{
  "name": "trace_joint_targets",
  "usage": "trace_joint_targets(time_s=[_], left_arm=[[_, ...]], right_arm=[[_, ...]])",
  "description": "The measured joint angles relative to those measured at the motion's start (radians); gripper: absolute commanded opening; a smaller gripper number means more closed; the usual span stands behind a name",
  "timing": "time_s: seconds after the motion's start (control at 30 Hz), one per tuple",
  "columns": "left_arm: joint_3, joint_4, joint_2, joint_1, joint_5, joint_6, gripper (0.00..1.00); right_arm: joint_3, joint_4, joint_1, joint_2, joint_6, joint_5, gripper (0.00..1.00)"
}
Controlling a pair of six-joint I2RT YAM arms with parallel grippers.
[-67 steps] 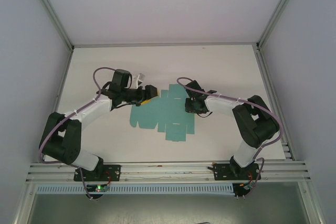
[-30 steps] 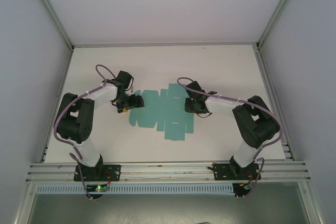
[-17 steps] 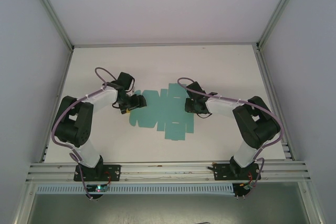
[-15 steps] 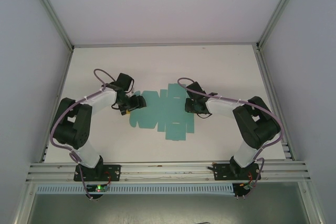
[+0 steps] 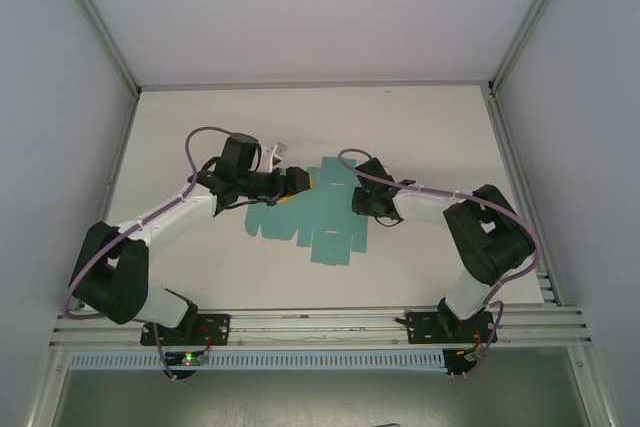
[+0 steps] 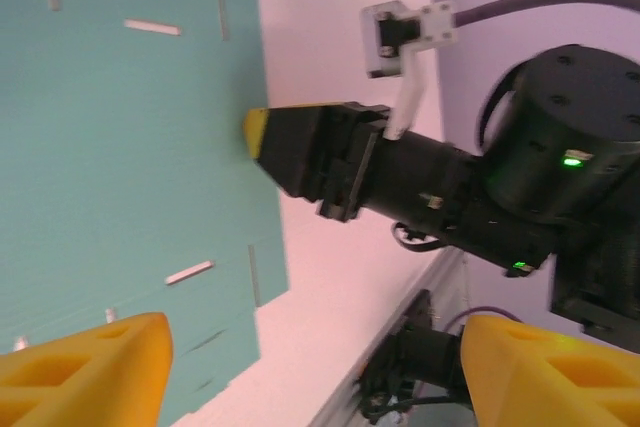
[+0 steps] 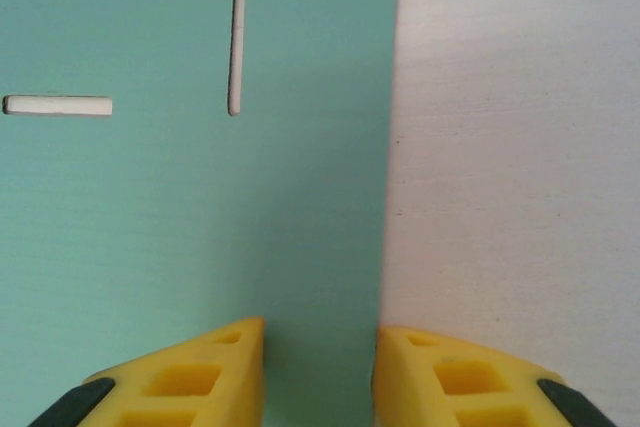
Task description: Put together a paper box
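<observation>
From my screen the white table point(image 5: 430, 137) takes up most of the top view. The paper box point(image 5: 318, 219) lies on it as a flat teal die-cut sheet, roughly midway between the two arms.

The left gripper point(image 6: 318, 332) hangs over the sheet's far left part with its jaws spread wide and nothing between them. In its own camera one yellow finger sits above the card and the other shows in front of the right arm's base.

The right gripper point(image 7: 320, 332) is at the sheet's right edge with its jaws only narrowly parted. Its fingers point(image 7: 200, 377) straddle that straight edge, one above the teal and one above the white. In the left wrist view its yellow tip meets the card's edge (whether it presses down I cannot tell). The card lies flat under the gap, not pinched.

From above, the left gripper's body covers the sheet's far left corner and the right wrist covers its right margin. The tabs along the near side are too small to count. Two thin slots point(image 7: 58, 105) show pale through the card.
</observation>
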Motion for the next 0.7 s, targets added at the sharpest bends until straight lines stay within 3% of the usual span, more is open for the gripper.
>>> trace_joint_targets(time_s=[0.07,0.33,0.5,0.7], left_arm=[[0.011,-0.081,0.000,0.001,-0.072,0.026,0.83],[0.026,-0.254,0.006,0.096,-0.283,0.103,0.86],[0.026,-0.259,0.056,0.172,-0.322,0.137,0.84],[0.032,-0.259,0.181,0.198,-0.322,0.174,0.81]], right_arm=[[-0.001,0.003,0.000,0.000,-0.004,0.000,0.48],[0.031,-0.041,-0.001,-0.028,-0.057,-0.043,0.48],[0.050,-0.070,-0.014,-0.029,-0.071,-0.091,0.48],[0.059,-0.101,-0.015,-0.029,-0.076,-0.136,0.46]])
